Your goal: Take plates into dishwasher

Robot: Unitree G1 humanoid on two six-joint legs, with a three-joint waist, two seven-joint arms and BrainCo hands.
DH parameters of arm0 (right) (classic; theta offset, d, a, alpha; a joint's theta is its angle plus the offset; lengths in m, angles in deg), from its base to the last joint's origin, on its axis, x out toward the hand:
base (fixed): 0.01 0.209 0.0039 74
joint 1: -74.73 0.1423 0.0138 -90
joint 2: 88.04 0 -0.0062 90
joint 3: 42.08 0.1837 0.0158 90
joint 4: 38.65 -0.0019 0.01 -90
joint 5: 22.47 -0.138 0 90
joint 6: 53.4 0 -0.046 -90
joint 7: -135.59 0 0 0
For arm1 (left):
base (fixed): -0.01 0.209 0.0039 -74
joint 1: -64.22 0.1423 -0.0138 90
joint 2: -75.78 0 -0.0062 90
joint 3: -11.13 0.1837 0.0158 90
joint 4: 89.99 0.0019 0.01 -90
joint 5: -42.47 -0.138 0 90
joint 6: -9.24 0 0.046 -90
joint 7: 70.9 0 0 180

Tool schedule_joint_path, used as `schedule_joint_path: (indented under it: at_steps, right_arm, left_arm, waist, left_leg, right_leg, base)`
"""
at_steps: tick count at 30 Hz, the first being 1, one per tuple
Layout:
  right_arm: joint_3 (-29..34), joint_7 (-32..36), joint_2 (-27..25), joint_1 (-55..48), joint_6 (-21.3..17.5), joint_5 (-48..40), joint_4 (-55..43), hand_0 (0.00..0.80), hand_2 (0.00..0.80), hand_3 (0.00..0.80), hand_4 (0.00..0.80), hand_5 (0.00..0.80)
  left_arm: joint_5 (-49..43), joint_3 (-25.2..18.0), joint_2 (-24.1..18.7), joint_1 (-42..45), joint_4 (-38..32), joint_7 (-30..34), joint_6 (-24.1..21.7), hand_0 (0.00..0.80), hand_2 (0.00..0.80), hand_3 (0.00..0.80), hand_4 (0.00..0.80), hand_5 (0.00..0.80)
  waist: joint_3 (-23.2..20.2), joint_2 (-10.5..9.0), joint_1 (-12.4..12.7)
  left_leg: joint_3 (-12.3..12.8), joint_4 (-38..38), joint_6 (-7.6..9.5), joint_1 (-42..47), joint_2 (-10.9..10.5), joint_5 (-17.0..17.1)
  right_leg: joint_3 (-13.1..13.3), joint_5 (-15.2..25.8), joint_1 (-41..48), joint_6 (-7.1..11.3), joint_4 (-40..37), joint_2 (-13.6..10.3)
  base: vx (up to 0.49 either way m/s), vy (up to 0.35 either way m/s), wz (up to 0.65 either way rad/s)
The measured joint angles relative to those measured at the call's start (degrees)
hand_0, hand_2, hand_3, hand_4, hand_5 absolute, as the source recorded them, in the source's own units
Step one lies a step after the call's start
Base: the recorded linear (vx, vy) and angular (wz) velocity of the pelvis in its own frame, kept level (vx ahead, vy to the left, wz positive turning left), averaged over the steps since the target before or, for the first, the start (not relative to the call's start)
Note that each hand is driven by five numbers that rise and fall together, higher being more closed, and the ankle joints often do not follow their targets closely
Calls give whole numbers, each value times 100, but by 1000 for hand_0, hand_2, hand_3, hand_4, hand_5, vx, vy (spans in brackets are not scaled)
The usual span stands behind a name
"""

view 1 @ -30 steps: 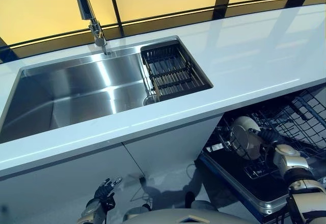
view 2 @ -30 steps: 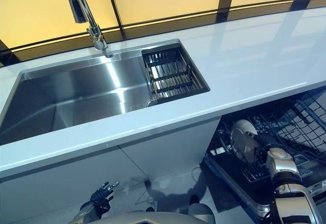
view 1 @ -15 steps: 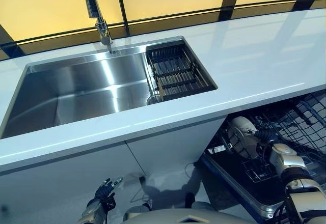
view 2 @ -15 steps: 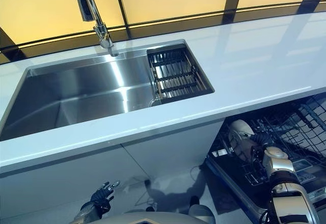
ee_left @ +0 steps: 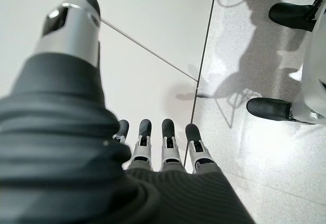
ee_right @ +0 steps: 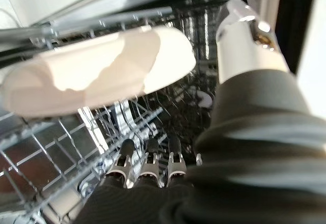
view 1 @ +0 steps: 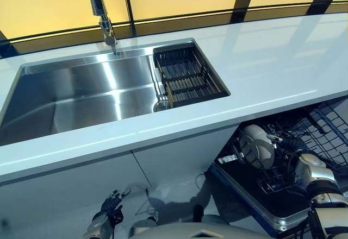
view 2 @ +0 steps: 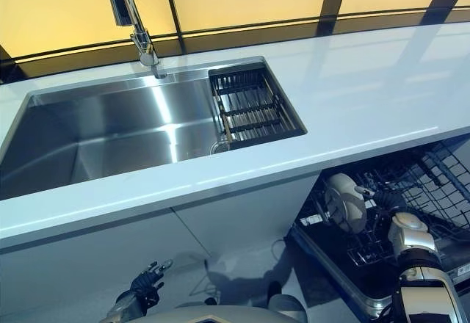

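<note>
A cream plate (view 1: 256, 145) stands on edge in the wire lower rack (view 1: 321, 124) of the open dishwasher, under the counter at the right. It also shows in the right wrist view (ee_right: 102, 71). My right hand (view 1: 289, 142) is just right of the plate, inside the rack. Its fingers (ee_right: 147, 169) are straight and its thumb (ee_right: 244, 35) stands apart from the plate's rim, so the hand is open. I cannot tell whether it touches the plate. My left hand (view 1: 111, 206) hangs low near the floor in front of the cabinet, open and empty, with its fingers (ee_left: 165, 145) straight.
The dishwasher door (view 1: 247, 195) lies open and low in front of the rack. The white counter (view 1: 261, 70) overhangs it. A steel sink (view 1: 81, 95) with a tap (view 1: 100, 8) holds a dark drainer basket (view 1: 185, 76). White cabinet doors (view 1: 70, 190) are at the left.
My right hand has drawn back a little to the right, off the plate. The plate stays standing in the rack. The camera has shifted slightly. The left hand has not moved.
</note>
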Motion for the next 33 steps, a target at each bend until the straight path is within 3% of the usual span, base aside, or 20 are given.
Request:
schedule_joint_path:
  at_steps: [5,18,33]
  right_arm:
    - [401,-50,-124,-289,-20,-4,-26,0,0,0,0,0]
    - [1221,-330,-401,-1371,-75,-422,-8,0,0,0,0,0]
    - [1754,-912,247,-2070,-493,-928,10,0,0,0,0,0]
  left_arm:
    - [5,0,-26,8,3,0,1,0,0,0,0,0]
    - [132,-29,-78,-85,48,-1,-23,0,0,0,0,0]
    - [262,-218,-171,-136,104,13,-73,0,0,0,0,0]
  waist:
    - [-7,-133,-147]
    - [31,-246,-490]
    - [3,-185,-803]
  left_leg:
    - [70,0,-1,-13,-9,-7]
    - [236,-1,9,0,-21,-77]
    - [493,0,-8,-4,-16,-112]
  right_leg:
    - [78,9,-52,11,7,7]
    - [275,23,-110,31,21,19]
    - [527,48,-267,45,25,75]
  base:
    - [6,25,-8]
    - [-4,2,-7]
    - [-19,-8,-9]
